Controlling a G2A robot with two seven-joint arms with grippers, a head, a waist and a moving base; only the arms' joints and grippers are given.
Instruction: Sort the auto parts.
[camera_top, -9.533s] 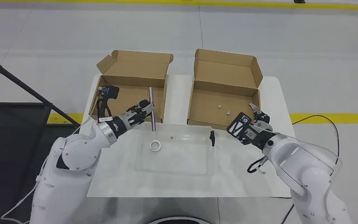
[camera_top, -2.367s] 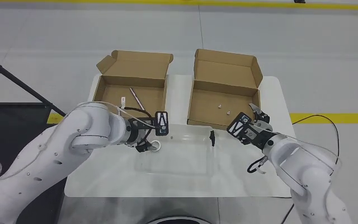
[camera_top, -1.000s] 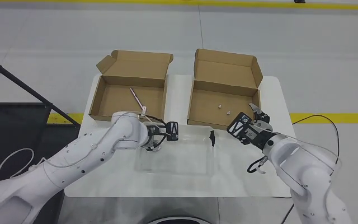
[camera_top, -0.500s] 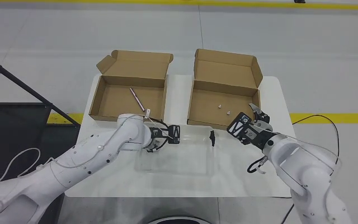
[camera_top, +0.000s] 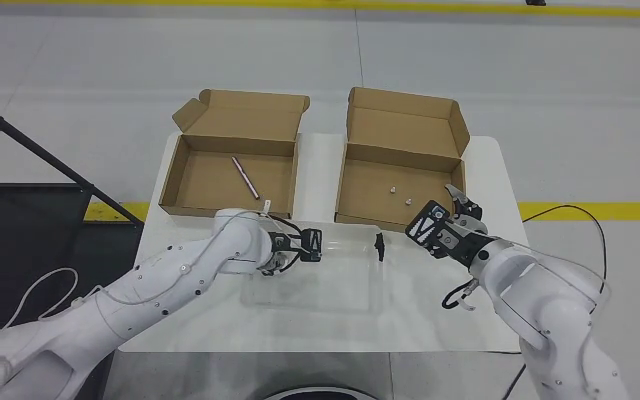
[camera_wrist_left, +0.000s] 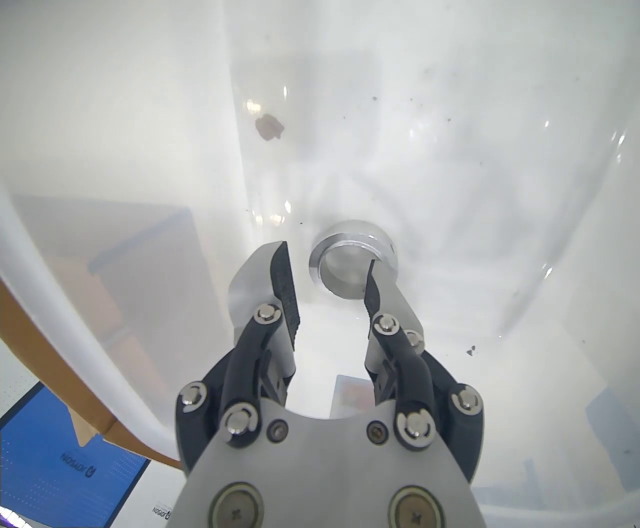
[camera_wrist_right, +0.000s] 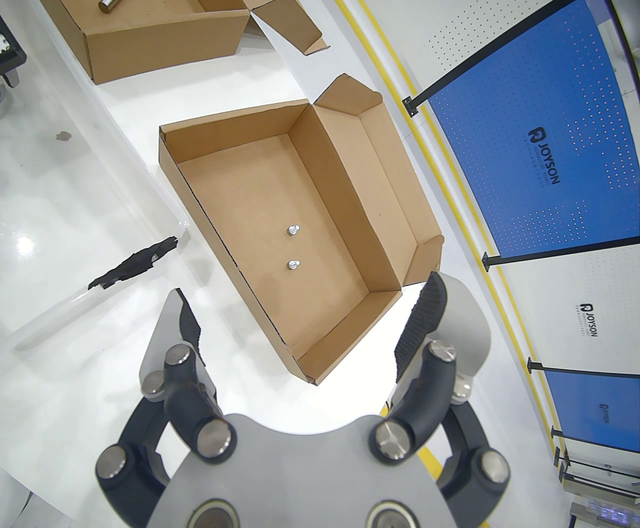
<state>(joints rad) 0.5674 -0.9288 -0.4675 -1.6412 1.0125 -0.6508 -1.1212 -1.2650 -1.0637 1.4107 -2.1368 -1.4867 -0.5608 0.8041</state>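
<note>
Now that the rod (camera_top: 244, 177) lies in the left box (camera_top: 195, 195), the left tool (camera_wrist_left: 325, 270) has swung to the ring (camera_wrist_left: 350, 235) — open, one finger over its rim — so the ring looks next; right tool (camera_wrist_right: 305, 287) open.

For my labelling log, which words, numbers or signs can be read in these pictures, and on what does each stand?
Blue panel: white logo and brand word, left unquoted.
Pale panel: same mark, dark.
Lower blue panel: same mark, tiny.
Blue board and white surface beside it, left wrist view: same mark, upside down.
Left box, right box, metal ring: no print visible.
</note>
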